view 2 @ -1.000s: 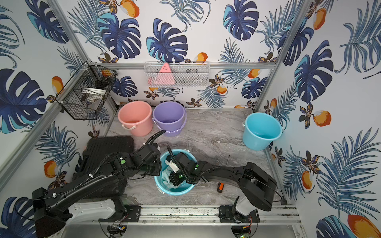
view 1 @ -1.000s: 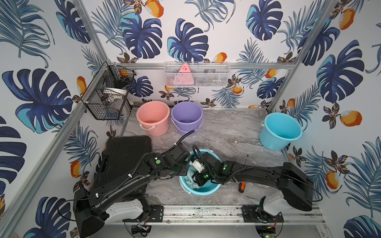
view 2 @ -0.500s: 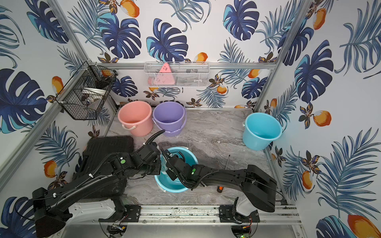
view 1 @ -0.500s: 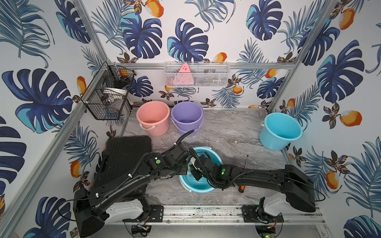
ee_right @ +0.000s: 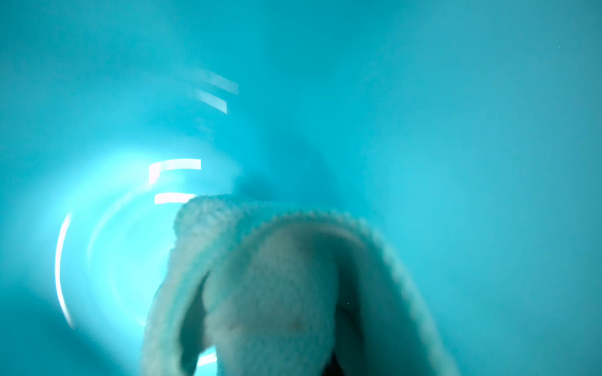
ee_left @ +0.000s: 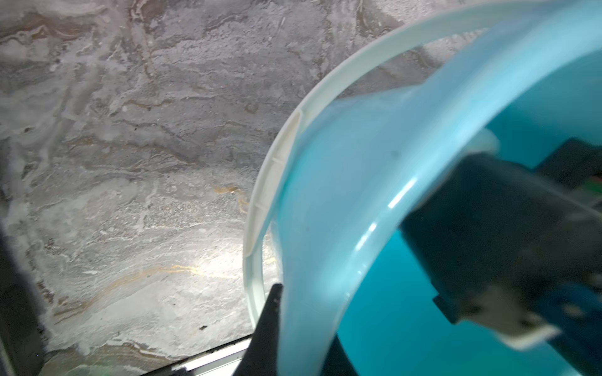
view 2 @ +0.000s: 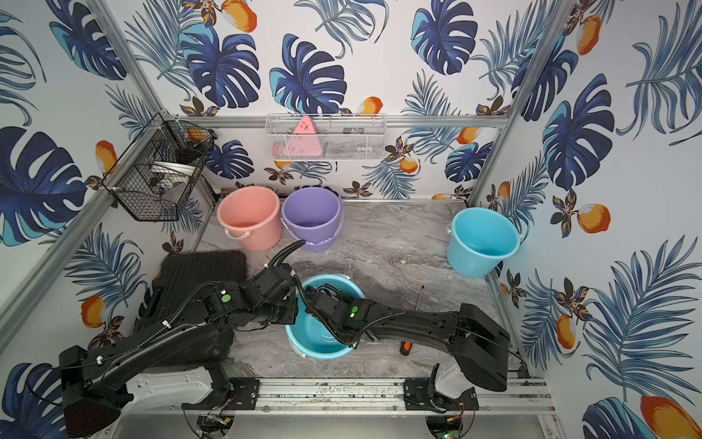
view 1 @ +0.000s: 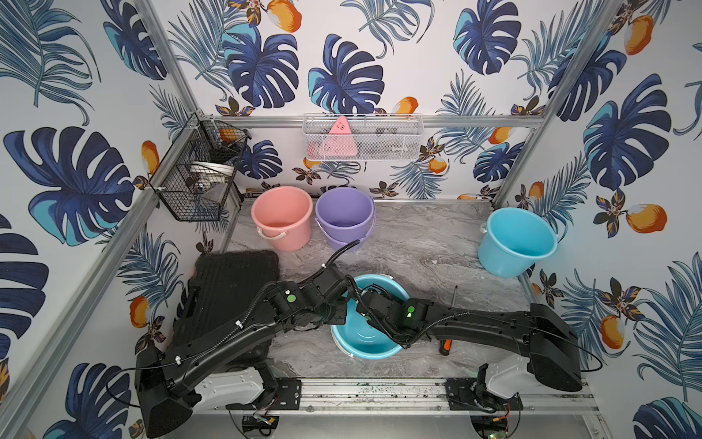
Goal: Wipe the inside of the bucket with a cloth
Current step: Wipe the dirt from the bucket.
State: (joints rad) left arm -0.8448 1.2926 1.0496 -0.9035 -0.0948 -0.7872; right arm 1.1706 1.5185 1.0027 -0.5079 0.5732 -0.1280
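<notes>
left tool (ee_left: pixel 303 325) clamped on bucket (view 1: pixel 370 355) rim | right tool (ee_right: pixel 330 364) apparently clamped on cloth (ee_right: pixel 277 276), inside bucket

Staged robot lab cell: aluminium framing (view 1: pixel 475 121) is holding leaf-print wallpaper (view 1: pixel 418 57) around a marble-look tabletop (view 1: pixel 425 235); black robot arms (view 1: pixel 486 323) are sitting on a base rail (view 1: pixel 380 391).

four buckets: pink bucket (view 1: pixel 283 235), purple bucket (view 1: pixel 343 218), far blue bucket (view 1: pixel 513 249), near blue bucket (view 1: pixel 364 342). two arms: left arm (view 1: pixel 228 342), right arm (view 1: pixel 494 327). two baskets: black wire basket (view 1: pixel 197 190), white mesh basket (view 1: pixel 380 140). one cloth (ee_right: pixel 277 276), one black case (view 1: pixel 231 289), one screwdriver (view 1: pixel 444 345), one pink triangle (view 1: pixel 338 140).
</notes>
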